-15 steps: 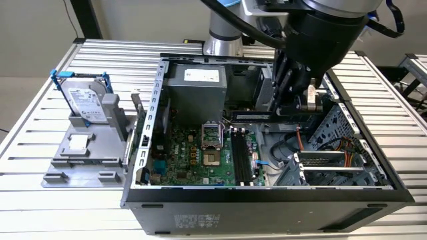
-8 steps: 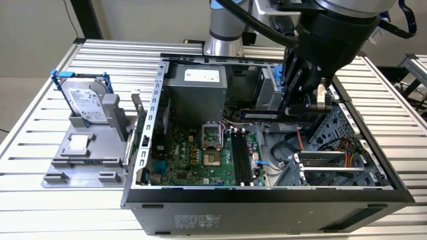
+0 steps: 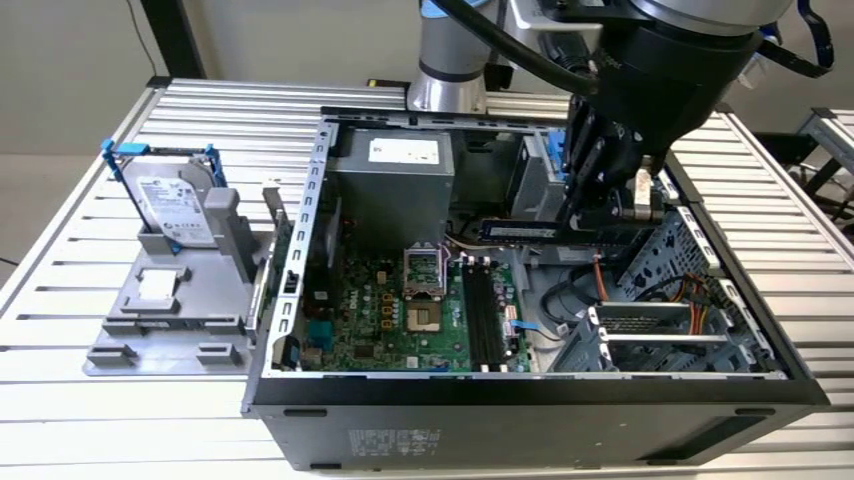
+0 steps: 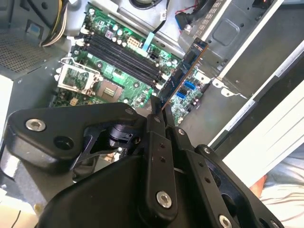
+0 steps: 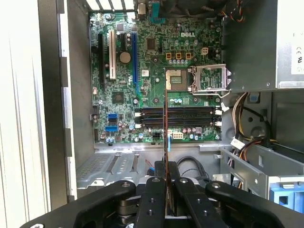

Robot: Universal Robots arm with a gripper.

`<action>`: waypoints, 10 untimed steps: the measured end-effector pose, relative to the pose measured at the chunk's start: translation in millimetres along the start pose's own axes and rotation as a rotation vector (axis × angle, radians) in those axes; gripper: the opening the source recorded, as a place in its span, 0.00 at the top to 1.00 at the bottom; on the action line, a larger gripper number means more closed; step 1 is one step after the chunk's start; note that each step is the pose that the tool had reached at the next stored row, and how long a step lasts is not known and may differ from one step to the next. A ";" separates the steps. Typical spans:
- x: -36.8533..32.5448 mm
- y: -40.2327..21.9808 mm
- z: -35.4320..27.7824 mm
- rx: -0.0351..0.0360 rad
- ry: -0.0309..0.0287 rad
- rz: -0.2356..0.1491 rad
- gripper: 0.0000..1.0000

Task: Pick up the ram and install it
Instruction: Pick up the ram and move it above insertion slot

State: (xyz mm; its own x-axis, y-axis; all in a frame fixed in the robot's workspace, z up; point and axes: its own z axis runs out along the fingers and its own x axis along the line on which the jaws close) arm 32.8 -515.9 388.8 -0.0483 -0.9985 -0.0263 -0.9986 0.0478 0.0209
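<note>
Slatted tabletop (image 3: pixel 80 400) holds the open case (image 3: pixel 534 395); your gripper (image 5: pixel 167 166) clamps the ram (image 5: pixel 165 109) crosswise to the slots (image 5: pixel 190 116), so it may jam.

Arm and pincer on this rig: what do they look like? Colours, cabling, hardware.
Silver-grey tubular arm with blue joint cap, black wrist housing, thick black cables running alongside. Matte black metal linkage pincer with silver screws and pivot bolts.

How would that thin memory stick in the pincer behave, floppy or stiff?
Probably stiff: the ram juts straight out of the pincer without sagging. Likely light, being so thin. Its bare board suggests it is fragile.
</note>
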 end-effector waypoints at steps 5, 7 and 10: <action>-1.8 0.0 0.0 0.0000 0.0000 0.000 1.00; -5.0 0.2 0.1 0.0000 0.0000 0.000 1.00; -12.2 0.6 0.3 0.0000 0.0000 0.000 1.00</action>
State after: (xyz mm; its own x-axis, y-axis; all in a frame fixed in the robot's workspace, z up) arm 32.8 -503.6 388.8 -0.0486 -0.9985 -0.0263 -0.9986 0.0480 0.0209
